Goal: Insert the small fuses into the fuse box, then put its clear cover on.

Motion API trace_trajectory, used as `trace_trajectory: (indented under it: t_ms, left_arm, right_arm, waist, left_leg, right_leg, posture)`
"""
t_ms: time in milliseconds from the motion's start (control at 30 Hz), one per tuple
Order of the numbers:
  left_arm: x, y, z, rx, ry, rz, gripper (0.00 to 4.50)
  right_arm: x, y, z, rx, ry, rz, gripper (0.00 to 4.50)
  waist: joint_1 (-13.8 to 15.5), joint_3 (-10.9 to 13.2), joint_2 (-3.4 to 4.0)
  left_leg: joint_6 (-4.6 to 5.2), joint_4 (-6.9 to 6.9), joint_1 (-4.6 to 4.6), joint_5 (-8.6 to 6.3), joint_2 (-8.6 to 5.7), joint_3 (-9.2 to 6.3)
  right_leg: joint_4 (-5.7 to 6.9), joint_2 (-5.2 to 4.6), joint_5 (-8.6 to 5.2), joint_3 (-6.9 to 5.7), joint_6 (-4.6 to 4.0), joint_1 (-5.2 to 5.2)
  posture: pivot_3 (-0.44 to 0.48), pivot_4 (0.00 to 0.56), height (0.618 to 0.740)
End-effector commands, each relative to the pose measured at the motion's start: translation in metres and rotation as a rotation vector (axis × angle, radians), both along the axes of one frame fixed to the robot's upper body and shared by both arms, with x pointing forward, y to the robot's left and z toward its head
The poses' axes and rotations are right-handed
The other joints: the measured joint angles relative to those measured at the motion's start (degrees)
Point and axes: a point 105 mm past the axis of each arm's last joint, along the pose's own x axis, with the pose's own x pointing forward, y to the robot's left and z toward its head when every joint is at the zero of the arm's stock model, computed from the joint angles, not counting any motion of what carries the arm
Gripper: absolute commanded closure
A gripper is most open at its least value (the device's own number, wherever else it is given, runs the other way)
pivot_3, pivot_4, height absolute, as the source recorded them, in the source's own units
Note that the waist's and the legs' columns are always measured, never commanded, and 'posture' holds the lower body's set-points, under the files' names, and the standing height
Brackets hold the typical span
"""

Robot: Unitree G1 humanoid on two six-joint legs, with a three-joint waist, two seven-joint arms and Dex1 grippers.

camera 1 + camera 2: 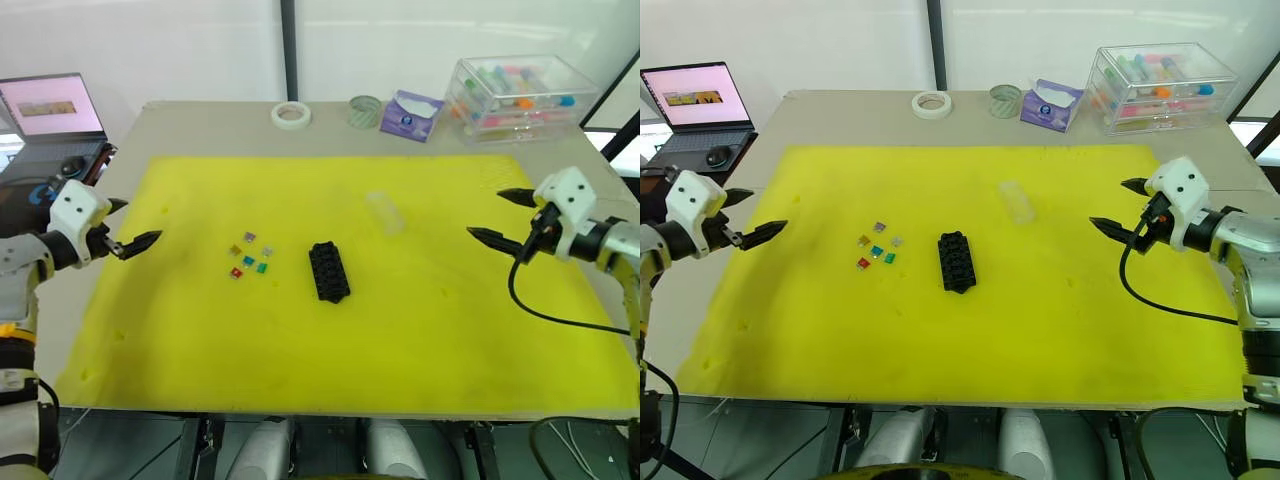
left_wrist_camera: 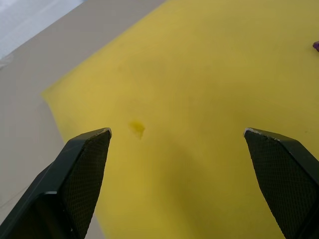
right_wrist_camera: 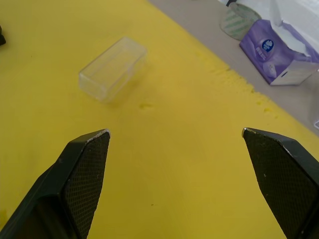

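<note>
The black fuse box point(image 1: 328, 271) lies in the middle of the yellow mat point(image 1: 400, 340). Just to its left sit the small fuses point(image 1: 250, 255), several tiny coloured pieces in a loose cluster. The clear cover point(image 3: 112, 68) rests on the mat behind and to the right of the box, also visible as a faint cover point(image 1: 385, 211) from the head. My left gripper point(image 1: 133, 223) hovers open over the mat's left edge. Over the mat's right side my right gripper point(image 1: 505, 216) is open too, nothing between its fingers.
Along the table's back edge stand a tape roll point(image 1: 291, 115), a roll of clear tape, a purple tissue pack point(image 1: 410, 115) and a large clear box of coloured tubes point(image 1: 520, 95). A laptop point(image 1: 50, 115) sits at the far left.
</note>
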Motion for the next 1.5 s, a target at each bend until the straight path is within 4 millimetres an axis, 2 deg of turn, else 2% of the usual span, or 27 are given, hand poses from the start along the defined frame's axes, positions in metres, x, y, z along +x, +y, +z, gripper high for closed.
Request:
trace_trajectory:
  t_ms: [33,133,500,767,1500]
  left_arm:
    - [-0.003,0.002,0.006,0.015,-0.014,-0.011,0.03]
    - [0.001,0.003,0.01,0.032,-0.061,0.013,0.03]
    - [0.002,0.003,0.014,0.02,-0.066,0.004,0.03]
    - [0.004,0.002,0.017,0.012,-0.071,0.001,0.03]
    - [0.003,-0.001,0.015,0.004,-0.049,-0.023,0.03]
  right_arm:
    - [-0.002,-0.001,0.019,0.001,-0.059,0.005,0.0]
    - [-0.001,-0.002,0.022,0.018,-0.065,0.0,0.0]
    - [-0.002,-0.003,0.021,0.003,-0.058,0.003,0.0]
    - [-0.003,-0.002,0.013,-0.019,-0.045,0.01,0.0]
    - [-0.003,-0.003,0.015,-0.039,-0.039,0.014,0.0]
  waist:
    - [0.1,0.0,0.0]
    - [0.1,0.0,0.0]
    - [0.1,0.0,0.0]
    - [0.1,0.0,0.0]
    - [0.0,0.0,0.0]
  left_leg:
    - [0.0,0.0,0.0,0.0,-0.01,0.01]
    - [0.0,0.0,0.0,0.0,-0.01,0.0]
    - [0.0,0.0,0.0,0.0,-0.01,0.0]
    - [0.0,0.0,0.0,0.0,-0.01,0.0]
    - [0.0,0.0,0.0,0.0,-0.01,0.01]
  right_leg:
    - [0.0,-0.01,0.0,0.0,0.0,0.0]
    - [0.0,-0.01,0.0,0.0,0.0,0.01]
    - [0.0,-0.01,0.0,0.0,0.0,0.0]
    - [0.01,-0.01,0.0,0.0,0.0,0.0]
    - [0.01,0.0,0.0,0.0,0.0,0.0]
  posture:
    - [0.0,0.15,0.74]
    - [0.0,0.15,0.74]
    - [0.0,0.15,0.74]
    - [0.0,0.15,0.74]
    - [0.0,0.15,0.74]
